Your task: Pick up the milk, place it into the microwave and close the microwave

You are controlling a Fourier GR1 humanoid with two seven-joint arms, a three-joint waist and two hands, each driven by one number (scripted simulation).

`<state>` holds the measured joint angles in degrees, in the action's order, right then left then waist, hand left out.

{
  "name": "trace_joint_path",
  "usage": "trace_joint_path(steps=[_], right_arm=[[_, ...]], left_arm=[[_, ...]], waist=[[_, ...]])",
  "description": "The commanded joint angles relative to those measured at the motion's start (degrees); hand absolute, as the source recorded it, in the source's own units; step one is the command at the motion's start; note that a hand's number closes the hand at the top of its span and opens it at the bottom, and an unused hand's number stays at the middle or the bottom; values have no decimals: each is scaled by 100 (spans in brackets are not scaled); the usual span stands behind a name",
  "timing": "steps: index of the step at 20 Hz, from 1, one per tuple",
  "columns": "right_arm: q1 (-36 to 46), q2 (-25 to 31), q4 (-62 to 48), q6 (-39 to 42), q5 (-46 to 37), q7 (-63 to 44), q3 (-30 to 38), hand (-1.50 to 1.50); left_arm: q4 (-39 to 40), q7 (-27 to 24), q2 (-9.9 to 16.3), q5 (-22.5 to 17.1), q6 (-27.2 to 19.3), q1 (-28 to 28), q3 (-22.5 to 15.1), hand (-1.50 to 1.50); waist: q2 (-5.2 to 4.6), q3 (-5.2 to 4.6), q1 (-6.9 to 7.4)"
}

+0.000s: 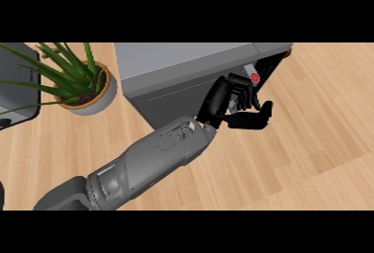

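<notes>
Grey forearm (pixel 146 163), left robot hand (pixel 225 96) curled round milk (pixel 235 103), cap (pixel 254 77) toward microwave (pixel 182 64)

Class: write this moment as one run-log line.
left hand: fingers curled round red-capped white milk container | position: at open side of grey box-shaped microwave | right hand: not in view | door: open
</notes>
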<state>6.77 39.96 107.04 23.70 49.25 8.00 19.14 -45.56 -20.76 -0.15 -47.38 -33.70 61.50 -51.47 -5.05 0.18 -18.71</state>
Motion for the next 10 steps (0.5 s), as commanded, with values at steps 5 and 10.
trace_joint_path(steps=[5,10], right_arm=[[-188,72,140,-96,154,-85,263,-150],[-241,119,291,-119,258,-155,332,-150]], left_arm=[[987,-106,657,-341,-169,-310,499,-150],[1030,-123,647,-472,-18,-268,391,-150]], waist=[[-11,-33,385],[-17,-28,469]])
